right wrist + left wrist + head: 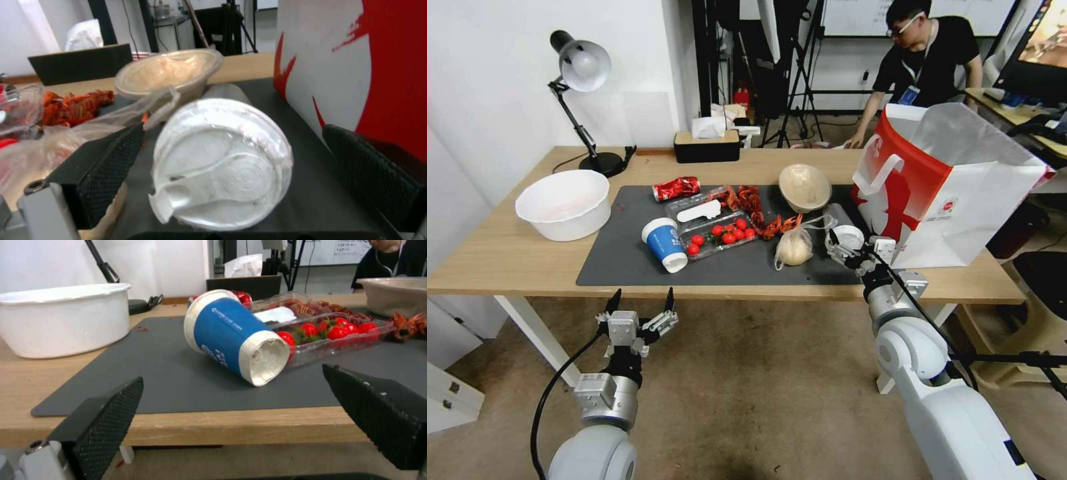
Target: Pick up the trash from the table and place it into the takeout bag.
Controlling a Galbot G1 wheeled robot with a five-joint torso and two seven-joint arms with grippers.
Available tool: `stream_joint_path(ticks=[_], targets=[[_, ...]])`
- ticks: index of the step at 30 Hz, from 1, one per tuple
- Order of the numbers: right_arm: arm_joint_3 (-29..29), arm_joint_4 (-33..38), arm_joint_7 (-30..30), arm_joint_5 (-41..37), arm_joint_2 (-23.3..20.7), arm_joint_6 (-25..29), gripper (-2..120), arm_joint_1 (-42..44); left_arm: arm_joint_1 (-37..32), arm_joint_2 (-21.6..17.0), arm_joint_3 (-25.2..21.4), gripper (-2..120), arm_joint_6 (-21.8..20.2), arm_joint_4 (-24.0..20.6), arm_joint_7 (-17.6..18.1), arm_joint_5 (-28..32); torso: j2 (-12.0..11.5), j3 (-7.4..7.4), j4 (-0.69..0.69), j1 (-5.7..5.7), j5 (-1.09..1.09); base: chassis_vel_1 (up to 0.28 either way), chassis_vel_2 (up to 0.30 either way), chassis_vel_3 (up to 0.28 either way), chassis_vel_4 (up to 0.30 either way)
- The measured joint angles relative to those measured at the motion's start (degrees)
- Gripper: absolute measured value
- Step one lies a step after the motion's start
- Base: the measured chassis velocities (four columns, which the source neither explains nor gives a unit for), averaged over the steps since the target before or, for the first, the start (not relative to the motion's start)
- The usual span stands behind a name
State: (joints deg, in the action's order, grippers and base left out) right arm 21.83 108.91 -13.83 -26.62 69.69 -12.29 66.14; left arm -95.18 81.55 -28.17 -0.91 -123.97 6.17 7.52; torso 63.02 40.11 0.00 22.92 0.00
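The lidded cup (pixel 846 235) lies on its side on the mat (pixel 627 260), lid toward me, just beside the bag (pixel 954 193) that stands at the table's (pixel 487 260) right end. My right gripper (pixel 846 253) is at the cup, fingers (pixel 113 160) spread wide to either side of the lid, not yet closed on it. The bun bag (pixel 794 247) lies just to its left, the bowl (pixel 805 187) behind. The blue cup (pixel 666 244) lies tipped over (against the tomato box (pixel 724 235)), the can (pixel 676 189) farther back. My left gripper (pixel 642 301) hangs open off the table's near edge.
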Motion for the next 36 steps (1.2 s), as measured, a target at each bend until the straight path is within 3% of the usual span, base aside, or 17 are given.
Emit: stream_joint_path(ticks=[8, 13, 16, 20, 36], targets=[[0.12, -0.58, -0.33, -0.29, 0.16, -0.35, 100, -0.04, 0.19, -0.19, 0.02, 100, 0.17, 0.29, 0.00, 0.10, 0.00, 0.00, 0.00, 0.00, 0.00, 0.000, 0.000, 0.000, 0.000], [0.18, -0.72, -0.36, -0.52, 0.17, -0.43, 90, -0.12, 0.21, -0.20, 0.06, 100, 0.18, 0.35, 0.00, 0.11, 0.00, 0.00, 0.00, 0.00, 0.00, 0.000, 0.000, 0.000, 0.000], [0.24, -0.91, -0.36, -0.91, 0.16, -0.50, 73, -0.23, 0.23, -0.20, 0.11, 100, 0.19, 0.43, 0.00, 0.12, 0.00, 0.00, 0.00, 0.00, 0.00, 0.000, 0.000, 0.000, 0.000], [0.28, -1.26, -0.30, -1.77, 0.14, -0.68, 67, -0.39, 0.23, -0.24, 0.17, 100, 0.22, 0.54, 0.00, 0.13, 0.00, 0.00, 0.00, 0.00, 0.00, 0.000, 0.000, 0.000, 0.000], [0.69, -2.39, 0.95, -3.79, 0.36, -1.94, 67, -0.60, 0.13, -0.89, 0.11, 100, 0.96, 0.51, 0.30, 0.84, 0.01, -0.01, 0.01, 0.00, 0.00, 0.000, 0.000, 0.000, 0.000]])
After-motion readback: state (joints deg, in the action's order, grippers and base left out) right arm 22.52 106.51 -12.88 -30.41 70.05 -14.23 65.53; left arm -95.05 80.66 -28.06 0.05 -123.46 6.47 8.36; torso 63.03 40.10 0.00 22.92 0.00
